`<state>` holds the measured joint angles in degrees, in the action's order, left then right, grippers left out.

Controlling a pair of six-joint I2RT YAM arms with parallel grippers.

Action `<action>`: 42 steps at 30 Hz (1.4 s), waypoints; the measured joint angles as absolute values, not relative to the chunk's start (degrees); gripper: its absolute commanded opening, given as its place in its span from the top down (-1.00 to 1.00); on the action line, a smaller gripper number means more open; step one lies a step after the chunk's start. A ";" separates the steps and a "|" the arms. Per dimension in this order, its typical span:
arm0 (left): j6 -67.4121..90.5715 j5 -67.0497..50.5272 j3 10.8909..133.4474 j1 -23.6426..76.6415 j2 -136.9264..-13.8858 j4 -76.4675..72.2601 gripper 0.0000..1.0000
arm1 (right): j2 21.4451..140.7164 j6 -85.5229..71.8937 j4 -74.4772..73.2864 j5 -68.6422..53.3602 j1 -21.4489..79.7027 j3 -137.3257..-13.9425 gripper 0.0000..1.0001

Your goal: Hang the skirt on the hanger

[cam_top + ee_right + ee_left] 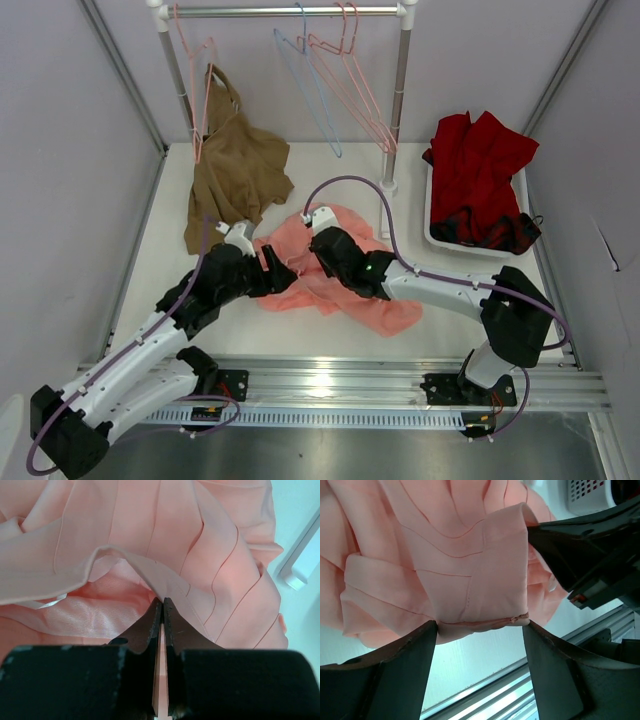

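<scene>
On the white table [160, 255], toward the middle of its near edge, lies the plain, soft salmon-pink fabric skirt [310, 288], crumpled, with both arms reaching onto it.

Far edge: silver metal clothes rail [290, 12] on white posts. A tan-brown garment [235, 165] hangs from its left end and drapes onto the table's far left part. At the far right corner, a white plastic basket [440, 238] holds a dark red garment [480, 165].

On the rail: thin light blue wire hanger [308, 100], triangular, hooked near the middle, well apart from the skirt. Pink wire hangers [352, 85] hang just beside it.

Left gripper [480, 625]: at the skirt's left edge, jaws spread wide. A flat folded band of the skirt spans the gap, its ends touching both fingers [405, 665].

Right gripper [163, 602]: over the skirt's far middle, jaws pressed together, pinching a thin raised fold of the skirt's edge.
</scene>
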<state>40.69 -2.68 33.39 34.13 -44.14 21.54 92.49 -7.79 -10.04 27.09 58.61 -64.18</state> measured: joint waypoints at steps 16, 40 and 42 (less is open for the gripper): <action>42.50 9.39 41.04 40.10 -51.03 27.29 -0.44 | 93.67 -7.68 -10.85 25.47 57.71 -65.12 0.95; 39.11 29.71 51.99 63.05 -69.84 39.66 -0.49 | 98.21 -7.68 -13.96 21.47 55.59 -72.69 0.99; 38.94 30.92 52.62 63.05 -71.29 40.29 -0.45 | 98.24 -7.75 -14.13 21.04 55.29 -72.82 0.99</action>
<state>38.94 30.92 52.62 63.05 -71.29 40.29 98.24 -7.75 -14.13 21.04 55.29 -72.82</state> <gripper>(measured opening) 0.747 0.028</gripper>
